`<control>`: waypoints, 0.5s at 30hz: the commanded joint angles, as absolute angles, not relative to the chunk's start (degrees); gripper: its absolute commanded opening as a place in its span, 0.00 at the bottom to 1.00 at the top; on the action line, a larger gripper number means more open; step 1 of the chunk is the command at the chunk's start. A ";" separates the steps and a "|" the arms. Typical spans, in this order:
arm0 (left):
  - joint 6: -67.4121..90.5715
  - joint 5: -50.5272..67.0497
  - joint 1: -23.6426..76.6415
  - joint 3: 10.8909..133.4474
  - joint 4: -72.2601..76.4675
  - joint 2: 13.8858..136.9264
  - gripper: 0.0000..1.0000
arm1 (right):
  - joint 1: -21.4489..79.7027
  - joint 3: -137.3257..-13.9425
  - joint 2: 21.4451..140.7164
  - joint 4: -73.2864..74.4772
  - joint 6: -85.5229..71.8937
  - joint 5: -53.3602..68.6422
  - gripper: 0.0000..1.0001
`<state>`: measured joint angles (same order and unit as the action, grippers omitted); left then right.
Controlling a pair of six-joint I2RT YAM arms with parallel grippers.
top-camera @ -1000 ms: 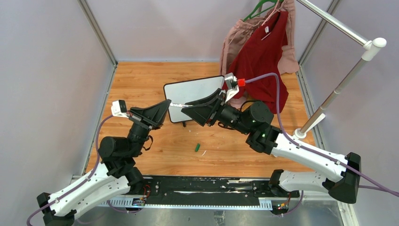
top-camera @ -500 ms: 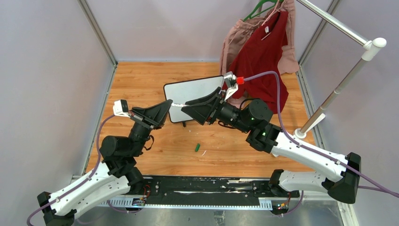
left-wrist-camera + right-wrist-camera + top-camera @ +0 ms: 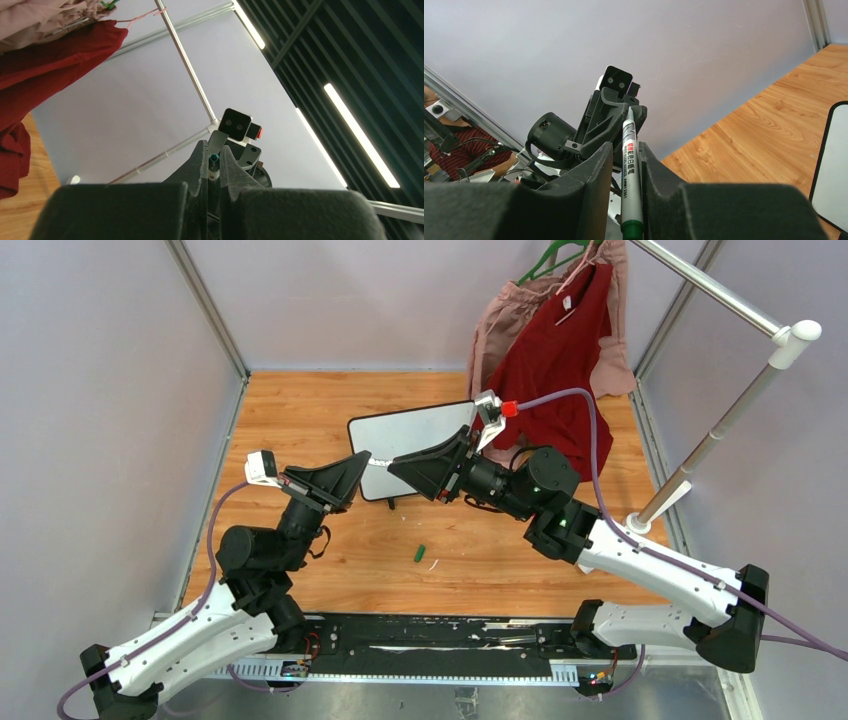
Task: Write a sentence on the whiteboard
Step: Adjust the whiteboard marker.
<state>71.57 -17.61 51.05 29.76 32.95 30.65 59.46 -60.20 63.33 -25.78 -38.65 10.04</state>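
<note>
Top view: your right gripper (image 3: 398,468) and left gripper (image 3: 352,465) meet tip to tip over the near left corner of the whiteboard (image 3: 410,435). A white marker (image 3: 378,463) bridges them. The whiteboard stands propped up on the wooden table (image 3: 300,410), toward the far side and a bit skewed. What shows of its face is plain glossy white. A small green cap (image 3: 421,553) lies on the table nearer you than the board, apart from both arms. A red garment (image 3: 555,360) and a pink garment (image 3: 495,335) hang far right by a metal rack (image 3: 720,425). The red hem is just beside the board's right edge.

Left wrist view: your own fingers (image 3: 115,210) are dark blurs along the bottom with a narrow gap. Through the gap the right gripper (image 3: 214,167) faces the lens, jaws closing on the marker, its teal end toward you. Cannot tell whether your left gripper actually grasps the marker or only surrounds its end.

Right wrist view: your right fingers (image 3: 589,200) are closing on the marker (image 3: 629,170) barrel, label up, green end nearest the lens. The far end runs into the left gripper (image 3: 620,112). A whiteboard (image 3: 831,165) corner shows at the right edge, on the table.
</note>
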 commanded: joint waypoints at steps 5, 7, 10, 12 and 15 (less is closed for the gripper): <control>71.10 -18.02 51.33 29.71 33.63 31.11 0.00 | 58.60 -62.58 62.80 -26.13 -37.45 10.22 0.30; 71.19 -17.87 51.33 29.77 33.65 31.24 0.00 | 58.62 -62.58 62.90 -26.10 -37.47 10.21 0.29; 71.19 -17.75 51.33 29.75 33.65 31.29 0.00 | 58.62 -62.60 63.06 -26.09 -37.44 10.26 0.24; 71.19 -17.75 51.33 29.64 33.63 31.28 0.00 | 58.58 -62.58 63.17 -26.17 -37.49 10.33 0.20; 71.10 -17.67 51.33 29.70 33.63 31.28 0.00 | 58.49 -62.59 63.19 -26.26 -37.37 10.65 0.11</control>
<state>71.79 -17.52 51.05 29.76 33.15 30.98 59.20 -60.38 63.37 -25.06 -37.98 10.07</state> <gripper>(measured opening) 0.057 0.170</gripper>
